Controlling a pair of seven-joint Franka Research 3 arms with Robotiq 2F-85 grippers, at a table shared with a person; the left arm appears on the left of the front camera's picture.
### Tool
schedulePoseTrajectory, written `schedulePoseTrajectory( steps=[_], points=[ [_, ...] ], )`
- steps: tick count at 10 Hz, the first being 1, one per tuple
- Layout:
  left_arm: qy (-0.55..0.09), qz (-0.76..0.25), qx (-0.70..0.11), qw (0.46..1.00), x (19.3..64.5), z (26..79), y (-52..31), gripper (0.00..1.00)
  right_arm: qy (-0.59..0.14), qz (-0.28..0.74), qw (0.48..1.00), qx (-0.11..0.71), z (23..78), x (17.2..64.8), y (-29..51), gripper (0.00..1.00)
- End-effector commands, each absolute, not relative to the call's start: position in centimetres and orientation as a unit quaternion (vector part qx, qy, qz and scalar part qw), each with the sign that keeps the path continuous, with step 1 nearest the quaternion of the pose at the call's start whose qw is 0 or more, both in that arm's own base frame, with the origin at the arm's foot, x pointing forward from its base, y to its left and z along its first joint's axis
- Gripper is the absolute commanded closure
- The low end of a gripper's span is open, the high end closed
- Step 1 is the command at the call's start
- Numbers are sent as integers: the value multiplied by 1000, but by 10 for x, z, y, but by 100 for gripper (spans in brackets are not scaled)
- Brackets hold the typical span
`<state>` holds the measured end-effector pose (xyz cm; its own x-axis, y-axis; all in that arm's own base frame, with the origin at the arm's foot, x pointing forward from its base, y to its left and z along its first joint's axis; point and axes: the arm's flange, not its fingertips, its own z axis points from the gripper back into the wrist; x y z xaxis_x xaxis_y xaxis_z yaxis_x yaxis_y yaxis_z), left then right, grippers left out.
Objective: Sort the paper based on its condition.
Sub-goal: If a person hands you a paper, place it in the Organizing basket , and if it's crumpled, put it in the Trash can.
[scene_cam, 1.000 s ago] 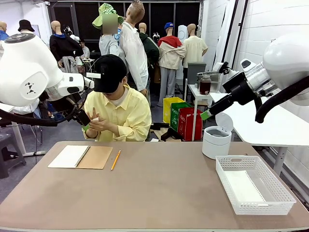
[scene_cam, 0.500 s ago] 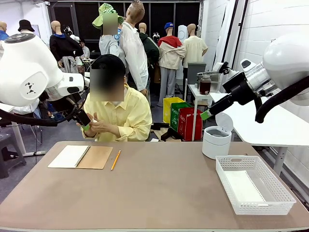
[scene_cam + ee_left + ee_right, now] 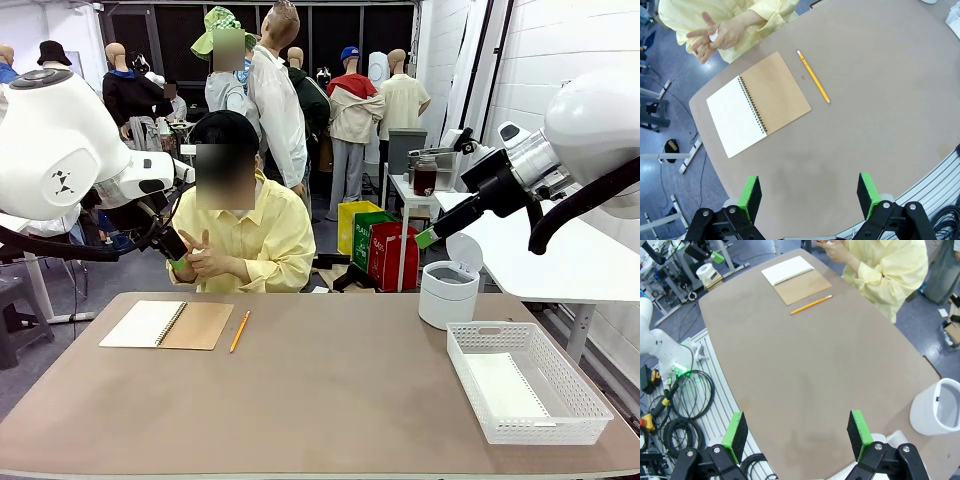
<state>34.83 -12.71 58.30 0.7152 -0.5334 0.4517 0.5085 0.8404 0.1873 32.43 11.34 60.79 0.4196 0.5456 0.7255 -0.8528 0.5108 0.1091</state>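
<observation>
Left hand point(image 3: 808, 192) is wide open and empty, high over the table point(image 3: 875, 130). Right hand point(image 3: 797, 432) is wide open too, holding nothing, up above the table. At the far side, the person's hands point(image 3: 729, 33) pinch a small white paper wad point(image 3: 714, 35), just off the table edge. A flat sheet point(image 3: 505, 385) lies in the basket point(image 3: 545, 428) at the right. The open notebook point(image 3: 757, 102) and pencil point(image 3: 813, 76) lie near each other, not touching. A white bin point(image 3: 447, 293) stands behind the basket.

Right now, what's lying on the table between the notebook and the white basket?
In the front view, a yellow pencil lies just beside the notebook; from there to the white basket the tabletop is bare.
</observation>
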Motion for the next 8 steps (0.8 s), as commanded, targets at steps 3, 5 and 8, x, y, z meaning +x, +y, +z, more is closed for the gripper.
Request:
schedulePoseTrajectory(
  steps=[3, 5, 8],
  points=[
    [-254, -283, 24, 925, 348, 583, -126, 0, -319, 433, 807, 243, 608, 324, 113, 0],
    [-254, -283, 24, 925, 348, 583, -126, 0, -319, 433, 807, 243, 608, 324, 113, 0],
    [-254, -283, 24, 925, 348, 583, -126, 0, -319, 433, 807, 243, 608, 324, 113, 0]
  ],
)
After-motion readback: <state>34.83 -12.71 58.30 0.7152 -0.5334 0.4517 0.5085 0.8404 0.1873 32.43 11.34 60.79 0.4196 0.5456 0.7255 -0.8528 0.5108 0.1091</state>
